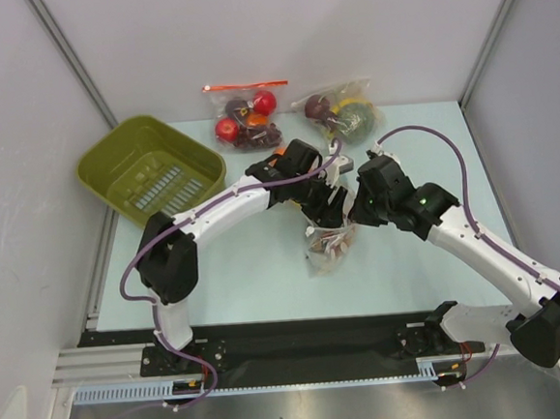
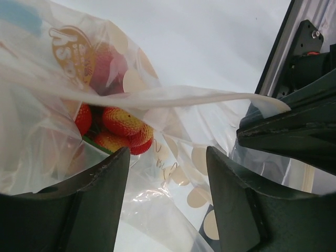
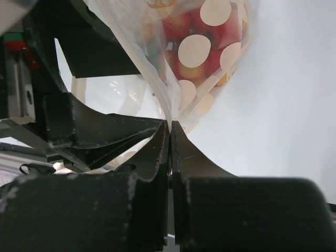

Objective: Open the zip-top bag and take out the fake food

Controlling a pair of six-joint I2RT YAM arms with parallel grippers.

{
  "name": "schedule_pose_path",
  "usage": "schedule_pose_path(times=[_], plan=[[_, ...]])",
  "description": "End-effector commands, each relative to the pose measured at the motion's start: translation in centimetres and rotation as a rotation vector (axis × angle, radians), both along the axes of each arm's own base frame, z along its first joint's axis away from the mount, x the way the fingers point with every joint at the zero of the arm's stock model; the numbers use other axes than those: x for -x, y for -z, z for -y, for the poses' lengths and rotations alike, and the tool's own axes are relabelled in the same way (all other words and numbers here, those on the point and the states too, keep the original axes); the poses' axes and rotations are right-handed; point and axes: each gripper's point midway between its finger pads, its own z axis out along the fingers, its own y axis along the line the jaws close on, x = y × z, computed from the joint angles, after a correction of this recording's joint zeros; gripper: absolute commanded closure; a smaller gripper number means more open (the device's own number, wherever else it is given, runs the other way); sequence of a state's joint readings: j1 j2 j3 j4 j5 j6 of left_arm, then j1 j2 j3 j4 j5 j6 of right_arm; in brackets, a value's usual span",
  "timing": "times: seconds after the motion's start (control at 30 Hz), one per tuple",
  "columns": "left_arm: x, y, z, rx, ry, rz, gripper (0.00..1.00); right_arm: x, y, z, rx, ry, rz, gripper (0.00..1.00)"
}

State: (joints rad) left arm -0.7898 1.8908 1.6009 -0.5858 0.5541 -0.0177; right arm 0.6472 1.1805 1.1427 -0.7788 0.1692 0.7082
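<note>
Found right fingers (image 3: 169,131) pressed flat together, thin edge of zip-top bag (image 3: 210,68) pinched between the tips. Found left fingers (image 2: 118,168) spread apart, nothing clamped; crinkled bag film lying across the gap between them and just beyond. From left wrist, seen right fingers coming in from the side, gripping the bag's stretched rim. Noted bag hanging below and ahead of both pairs of fingers, lower end at the tabletop (image 1: 256,270); cannot tell contact, nor whether the zip is parted. Noted fake food (image 2: 123,126) inside the bag, just past the left fingertips: bumpy red-orange pieces, sliver of green beneath. Pale round marks printed over the film. Farther beyond the fingers: clear bag with red zip strip (image 1: 246,113), second clear fruit bag (image 1: 342,112). Well off to the outer side of the left fingers: olive-green basket (image 1: 146,167).
</note>
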Motion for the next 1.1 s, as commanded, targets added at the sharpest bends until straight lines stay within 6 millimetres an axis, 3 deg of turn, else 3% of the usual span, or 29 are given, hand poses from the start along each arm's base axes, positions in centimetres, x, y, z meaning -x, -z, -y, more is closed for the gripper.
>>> schedule_pose_path(times=[0.0, 0.13, 0.27, 0.5, 0.63, 0.7, 0.87, 0.93, 1.07], plan=[[0.2, -1.4, 0.6, 0.046, 0.028, 0.039, 0.34, -0.4, -2.0, -0.3, -0.041, 0.009, 0.06, 1.0], [-0.5, 0.8, 0.3, -0.022, 0.012, 0.039, 0.34, -0.3, -2.7, -0.1, -0.04, 0.01, 0.071, 1.0], [-4.9, 1.6, -3.0, -0.21, -0.171, 0.218, 0.33, -0.3, -3.5, 0.5, -0.037, 0.029, 0.097, 1.0], [-9.2, 0.0, -8.5, -0.426, -0.398, 0.435, 0.31, -0.3, -4.2, 0.3, -0.06, 0.03, 0.133, 1.0], [-9.7, -1.1, -9.7, -0.46, -0.436, 0.482, 0.3, -0.1, -3.1, -0.1, -0.054, 0.017, 0.134, 1.0], [-9.6, -2.0, -9.5, -0.446, -0.435, 0.486, 0.3, -0.1, -2.6, -0.4, -0.067, 0.011, 0.136, 1.0], [-7.0, -4.8, -5.0, -0.196, -0.297, 0.389, 0.31, 0.0, -1.9, -0.6, -0.078, -0.001, 0.144, 1.0], [-5.8, -5.1, -3.3, -0.122, -0.234, 0.344, 0.31, -0.1, -1.9, -0.4, -0.071, 0.005, 0.15, 1.0], [-4.5, -3.9, -1.8, -0.097, -0.15, 0.284, 0.31, -0.1, -1.7, -0.2, -0.067, 0.01, 0.159, 1.0]])
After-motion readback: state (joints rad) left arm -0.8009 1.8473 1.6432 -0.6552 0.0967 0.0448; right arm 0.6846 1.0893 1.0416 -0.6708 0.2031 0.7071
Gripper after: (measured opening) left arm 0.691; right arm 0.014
